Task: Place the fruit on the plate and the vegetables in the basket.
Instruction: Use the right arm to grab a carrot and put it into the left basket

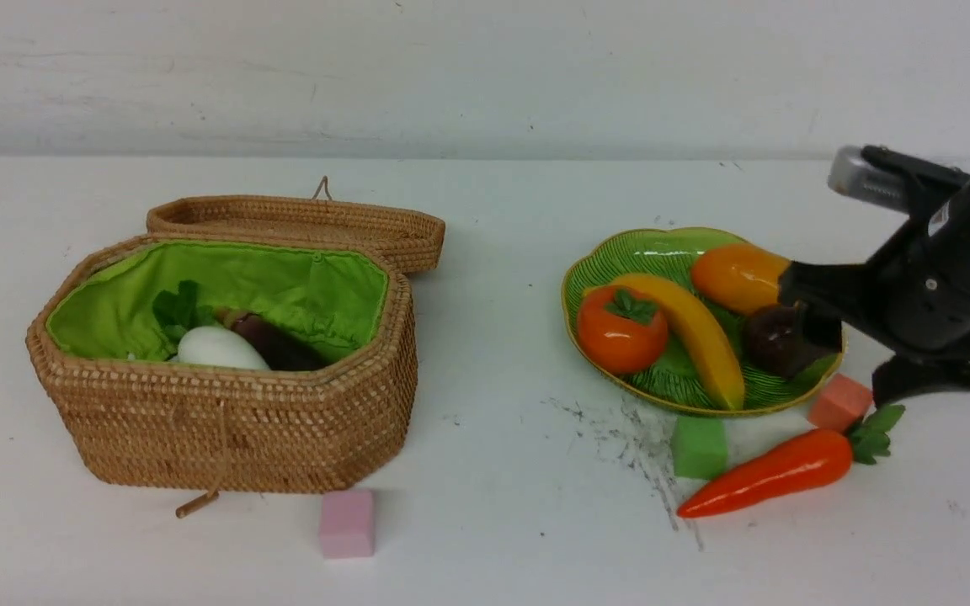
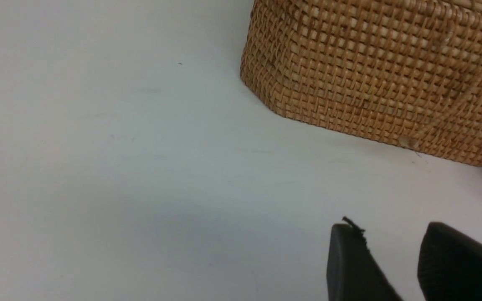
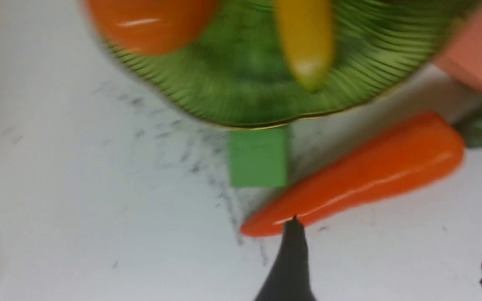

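On the green plate point(image 1: 662, 252) the persimmon point(image 1: 621, 330), banana point(image 1: 698, 331), mango point(image 1: 738, 276) and plum point(image 1: 775, 341) are seen together. The radish point(image 1: 220, 347) and eggplant point(image 1: 279, 345) lie inside the open basket point(image 1: 224, 438). The carrot point(image 1: 775, 471) is left on the surface point(image 1: 493, 505), just beside a green cube point(image 1: 700, 448). The right gripper point(image 3: 391, 259) is held above the carrot, jaws spread wide and empty. The left gripper point(image 2: 396, 267) is kept near the basket wall, jaws parted with nothing between them.

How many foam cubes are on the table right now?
3: a pink cube in front of the basket, a green cube and a salmon cube beside the plate. Others may be hidden.
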